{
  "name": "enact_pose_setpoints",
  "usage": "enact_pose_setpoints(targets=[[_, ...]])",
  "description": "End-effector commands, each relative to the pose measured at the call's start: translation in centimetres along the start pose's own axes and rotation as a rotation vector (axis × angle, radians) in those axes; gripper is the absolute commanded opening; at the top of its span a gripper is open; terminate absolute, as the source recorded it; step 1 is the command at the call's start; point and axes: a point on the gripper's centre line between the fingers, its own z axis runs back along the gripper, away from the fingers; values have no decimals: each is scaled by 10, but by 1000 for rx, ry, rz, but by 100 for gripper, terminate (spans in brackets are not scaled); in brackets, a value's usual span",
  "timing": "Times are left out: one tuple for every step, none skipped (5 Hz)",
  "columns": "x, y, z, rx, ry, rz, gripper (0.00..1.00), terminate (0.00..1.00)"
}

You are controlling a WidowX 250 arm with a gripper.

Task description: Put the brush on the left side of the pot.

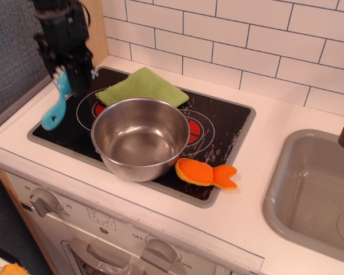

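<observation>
Gripper (65, 77) clenched on small light-blue plastic brush (57, 103), handle hanging down above surface, left of big shiny steel pot (140, 137). We judge placing step; next: lower, then release jaws.

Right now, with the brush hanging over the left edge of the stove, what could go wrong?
1. The brush dangles from the gripper by its bristle end only, so it may swing or slip out early.
2. Its handle tip hangs near the cooktop's left rim; dropped here, it could roll off toward the counter edge.
3. The pot sits close on the right; a lower sweep could knock it.
</observation>
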Motion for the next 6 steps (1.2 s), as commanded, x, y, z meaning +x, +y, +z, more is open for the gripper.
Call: enact_pose_setpoints(targets=[[-5, 14, -6, 52, -59, -85, 0, 0], [-9, 19, -7, 37, -44, -80, 100, 0], [-7, 16, -2, 40, -55, -100, 100, 0], [-3, 7, 11, 58, -27, -85, 100, 0], [-5, -8, 34, 62, -83, -47, 100, 0], [-11, -20, 51, 79, -125, -30, 100, 0]])
